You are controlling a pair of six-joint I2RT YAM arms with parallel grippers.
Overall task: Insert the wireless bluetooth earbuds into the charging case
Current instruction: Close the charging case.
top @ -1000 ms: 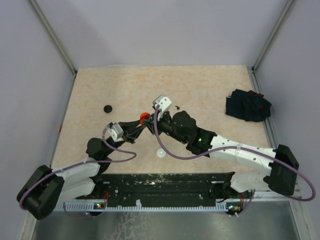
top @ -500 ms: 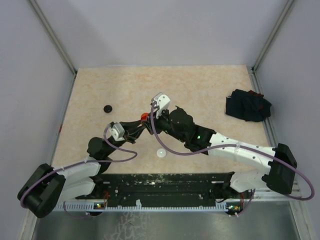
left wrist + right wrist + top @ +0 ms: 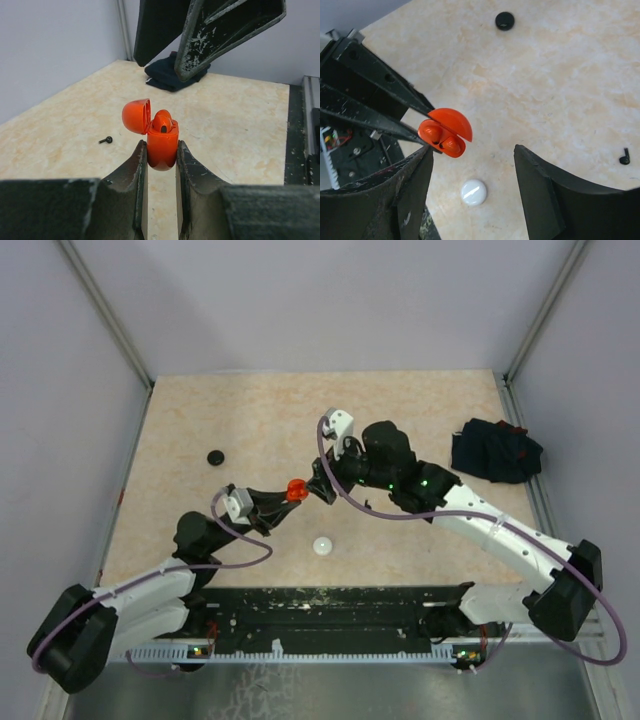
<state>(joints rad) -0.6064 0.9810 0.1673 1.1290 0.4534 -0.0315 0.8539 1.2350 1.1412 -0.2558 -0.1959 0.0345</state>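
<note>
bottom centre, the left gripper (image 3: 161, 148) is clamped on the open red case (image 3: 162, 142), a red earbud (image 3: 162, 122) seated inside. farther left a black earbud (image 3: 105, 140) lies loose: judged tiny, light, slick, best pinched at the stem. above, the right gripper (image 3: 162, 72) is spread apart.

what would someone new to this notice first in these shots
The bright red-orange charging case, lid flipped open, is held above the table at mid-scene between the fingers of the left gripper. The right gripper hangs open right beside it. Next come the dark navy cloth bundle at the table's right edge and a lone black earbud lying on the table.
</note>
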